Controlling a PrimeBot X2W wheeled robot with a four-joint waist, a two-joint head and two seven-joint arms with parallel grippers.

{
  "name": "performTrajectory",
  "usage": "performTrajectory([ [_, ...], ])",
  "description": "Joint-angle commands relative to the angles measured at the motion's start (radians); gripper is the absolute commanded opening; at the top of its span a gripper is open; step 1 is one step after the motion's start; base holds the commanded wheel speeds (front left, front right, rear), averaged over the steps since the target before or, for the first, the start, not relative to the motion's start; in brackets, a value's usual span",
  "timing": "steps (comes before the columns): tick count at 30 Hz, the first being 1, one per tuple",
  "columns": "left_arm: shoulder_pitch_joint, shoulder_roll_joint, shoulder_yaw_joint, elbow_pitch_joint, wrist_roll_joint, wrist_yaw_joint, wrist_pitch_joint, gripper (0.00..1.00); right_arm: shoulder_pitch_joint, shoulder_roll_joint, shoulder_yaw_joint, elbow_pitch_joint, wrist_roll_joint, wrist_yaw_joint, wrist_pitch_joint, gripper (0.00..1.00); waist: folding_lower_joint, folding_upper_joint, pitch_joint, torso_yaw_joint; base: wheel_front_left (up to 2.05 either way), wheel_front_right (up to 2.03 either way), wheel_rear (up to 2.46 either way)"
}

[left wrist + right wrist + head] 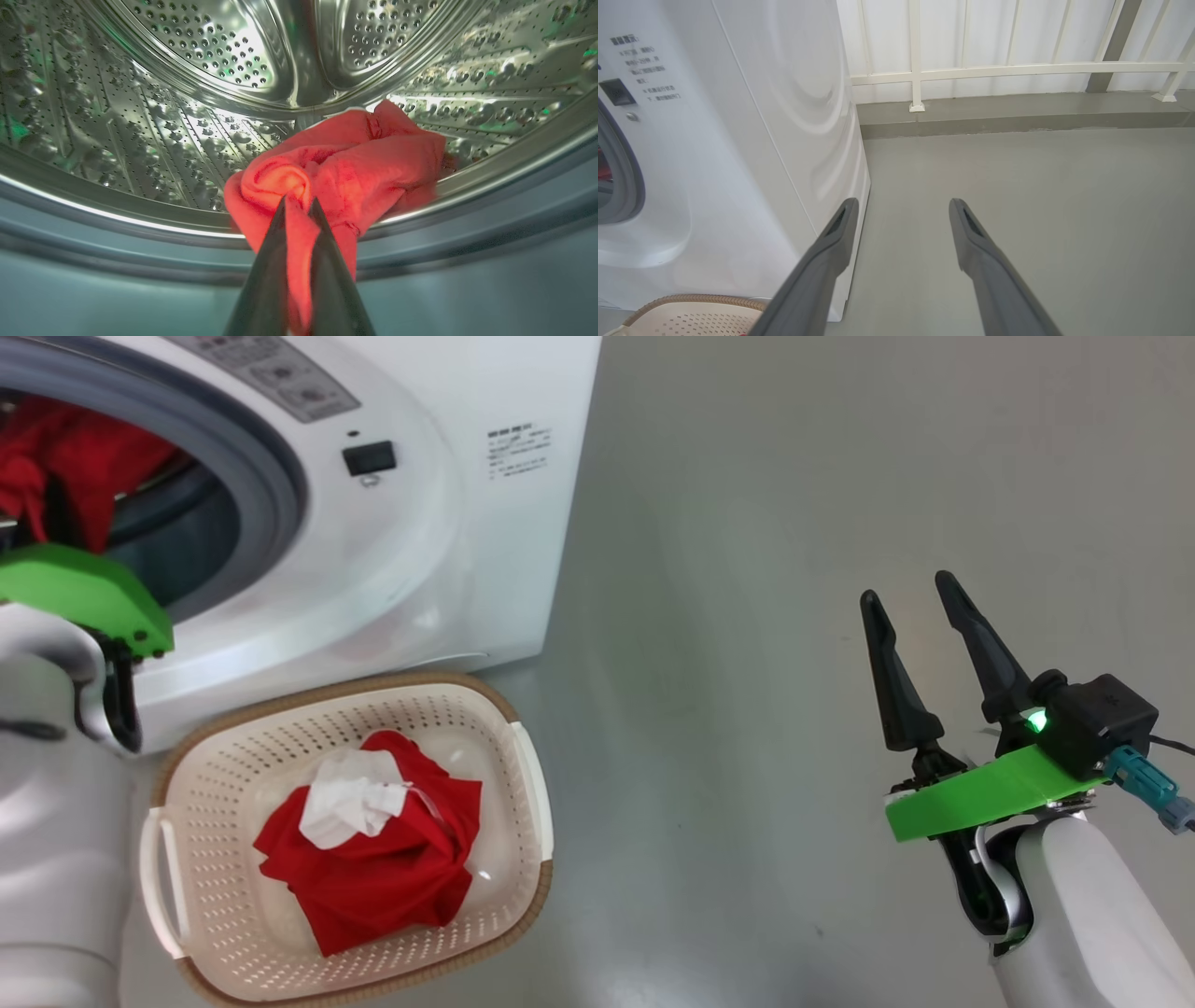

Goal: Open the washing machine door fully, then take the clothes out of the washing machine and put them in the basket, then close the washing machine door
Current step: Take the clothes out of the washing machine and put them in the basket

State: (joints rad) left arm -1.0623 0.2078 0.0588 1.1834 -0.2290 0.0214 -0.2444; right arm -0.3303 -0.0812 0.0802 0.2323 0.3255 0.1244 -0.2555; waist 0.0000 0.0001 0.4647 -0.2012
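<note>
Head view: washer [448, 523] sits upper left, cut off by the top and left edges. Left arm [47, 784] reaches into the opening inside the grey gasket [271, 457]. Its green mount [89, 588] hides the fingers, so the grip can't be read from here. Red garment [65, 462] shows in the opening above the mount, partly cropped. Basket [527, 775] is on the floor [794, 569] right in front of the washer; can't tell if they touch. Clothes [392, 877] inside it are a red bundle with a white piece [350, 798] on top. Right gripper [906, 587] hangs over bare floor, well right of the basket, fingers spread, nothing between them. Washer label print is too small to read.

Left wrist view: left gripper [299, 203] is at the drum [187, 60] mouth, fingers pinched almost together on a fold of the red garment. The garment bunches over the drum lip, with the rest lying on the perforated wall behind. The finger bases are blurred at the bottom edge.

Right wrist view: right gripper fingers are wide apart and empty, pointing along the floor beside the washer's side panel. A basket rim corner is cut off at bottom left. A white railing [915, 70] stands at the back.
</note>
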Motion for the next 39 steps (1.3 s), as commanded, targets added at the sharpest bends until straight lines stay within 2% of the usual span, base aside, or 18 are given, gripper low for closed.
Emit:
performTrajectory([
  [1,0.035,0.039,0.024,-0.046,-0.019,-0.01,-0.014,0.0,0.024,-0.005,0.02,-0.018,0.01,0.006,-0.006,1.0,0.0,-0.0001,-0.024,0.02,0.0,0.0,0.0],
  [5,0.132,0.024,0.064,-0.224,-0.04,-0.036,-0.017,0.0,0.027,-0.009,0.013,-0.017,0.013,0.006,-0.006,1.0,0.0,-0.0001,-0.044,0.041,0.0,0.0,0.0],
  [9,0.258,-0.005,0.109,-0.432,-0.035,-0.038,-0.017,0.0,0.03,-0.012,0.009,-0.014,0.011,0.006,-0.006,1.0,0.0,-0.0001,-0.068,0.061,0.0,0.0,0.0],
  [10,0.258,-0.005,0.109,-0.432,-0.035,-0.038,-0.017,0.0,0.03,-0.012,0.009,-0.014,0.011,0.006,-0.006,1.0,0.0,-0.0001,-0.068,0.061,0.0,0.0,0.0],
  [11,0.316,-0.026,0.128,-0.519,-0.03,-0.045,-0.017,0.0,0.035,-0.012,0.008,-0.013,0.009,0.006,-0.006,1.0,0.0,-0.0001,-0.081,0.072,0.0,0.0,0.0],
  [20,0.499,-0.105,0.171,-0.772,0.001,-0.063,-0.017,0.0,0.062,-0.014,0.004,-0.007,0.004,0.006,-0.006,1.0,0.0,-0.0001,-0.145,0.112,0.0,0.0,0.0],
  [28,0.629,-0.136,0.163,-0.93,0.004,-0.091,-0.017,0.0,0.093,-0.008,0.001,0.001,0.003,0.006,-0.006,1.0,0.0,-0.0001,-0.206,0.133,0.0,0.0,0.0],
  [39,0.77,-0.152,0.096,-1.276,0.011,-0.058,0.008,0.0,0.125,0.006,-0.009,0.012,0.007,0.006,-0.006,1.0,0.0,-0.0001,-0.275,0.145,0.0,0.0,0.0],
])
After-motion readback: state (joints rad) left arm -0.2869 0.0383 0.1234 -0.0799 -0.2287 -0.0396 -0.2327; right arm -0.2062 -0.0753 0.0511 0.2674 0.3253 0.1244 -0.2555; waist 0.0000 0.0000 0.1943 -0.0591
